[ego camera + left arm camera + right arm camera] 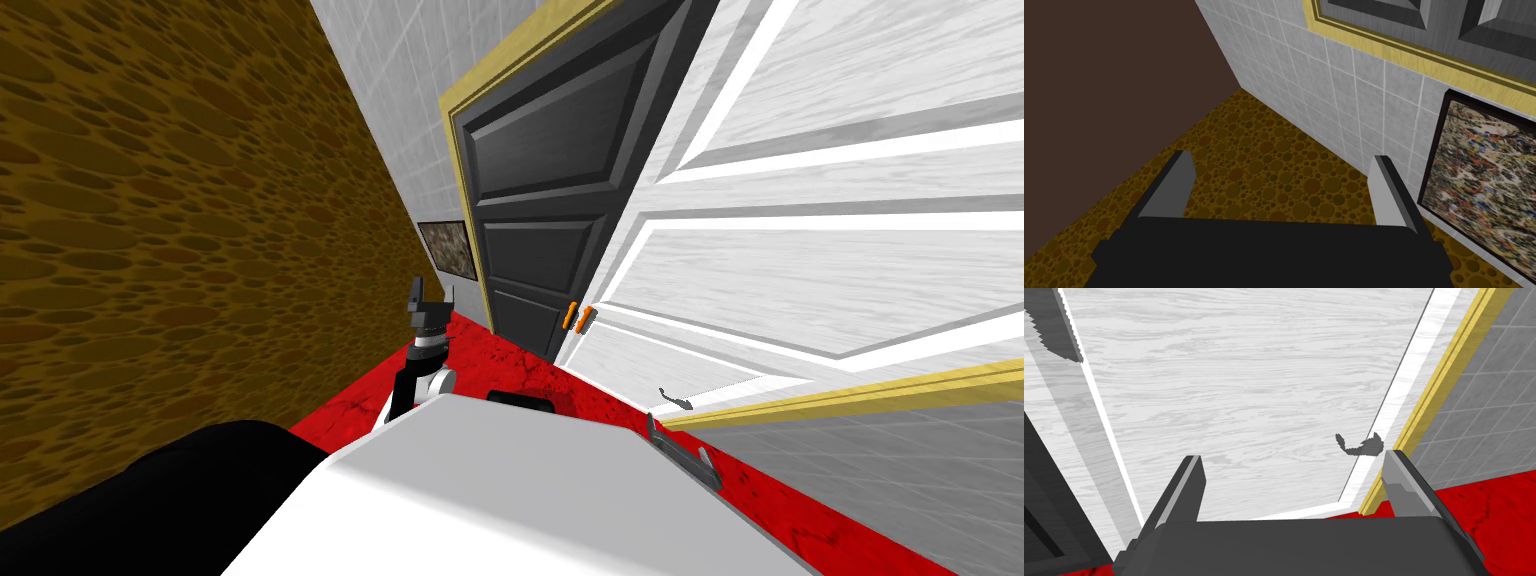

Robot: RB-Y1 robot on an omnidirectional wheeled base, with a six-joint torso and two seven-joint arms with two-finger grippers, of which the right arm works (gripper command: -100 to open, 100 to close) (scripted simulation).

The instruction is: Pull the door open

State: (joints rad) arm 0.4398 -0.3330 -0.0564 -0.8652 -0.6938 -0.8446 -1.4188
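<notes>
Far L: brown spotted wall (150, 200). L arm (428, 345) is raised beside it, near a framed pic (447, 248) on the grey tiled wall. L jaws are wide open w/ nothing in them; looks like it has no part in this job.

Next over is a dark panelled door leaf (545, 170). At the seam btwn it and the white door (800, 270) sit two small orange handles (577, 317), side by side. I take the white leaf as the task's door; it covers the R half of the head view.

R jaws face its panel, fingers (1191, 488) spread wide, empty, not touching. They're at the edge by the yellow frame (850, 393), near a grey smudge (1361, 446) and well apart from the handles.

Step in hand, my guess: reach for the handle.
- Bring R jaws across to the handle side; the frame edge is prob. the hinge side, so no leverage there.
- Jaws open till the orange bar sits btwn the fingers, square to it, then close firm.
- Pull on an arc, backing the base off so nothing blocks the swing.

Can't tell if the leaf is ajar yet.
</notes>
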